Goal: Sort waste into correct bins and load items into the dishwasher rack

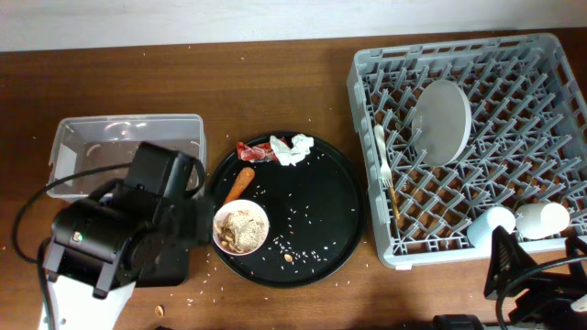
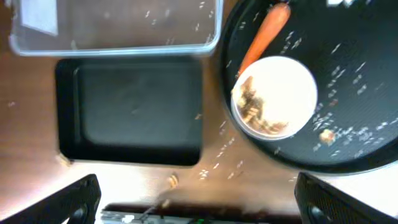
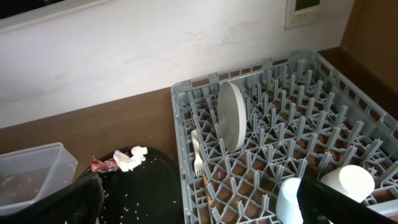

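Wide apart is the left pincer (image 2: pixel 198 180) in its wrist view, and it holds nothing. Below it lies the shallow black rectangular tray (image 2: pixel 130 106), just beside the clear plastic rectangular tub (image 2: pixel 124 25). To the right, on the large round black tray (image 2: pixel 367 93), the white bowl (image 2: pixel 280 93) has brownish crumbly food scraps (image 2: pixel 255 109) inside. The orange carrot-like stick (image 2: pixel 264 34) lies just beside its rim.

In the right wrist view the right pincer (image 3: pixel 199 186) is also wide and empty, over the large square grey plastic dishwasher rack (image 3: pixel 179 143). There the pale round plate (image 3: pixel 230 121) stands upright between pegs, the white plastic fork (image 3: pixel 197 152) lies near the left wall, and two small cups (image 3: pixel 348 180) lie at the near right corner.

From overhead, the rack fills the far right corner of the desk (image 1: pixel 275 73), and the tub sits near the left edge. The red wrapper (image 1: pixel 255 151) and crumpled white paper (image 1: pixel 293 149) touch at the round tray's far rim, with white rice grains (image 1: pixel 295 217) scattered on it. The thin wooden chopsticks (image 1: pixel 393 206) lie beside the fork.
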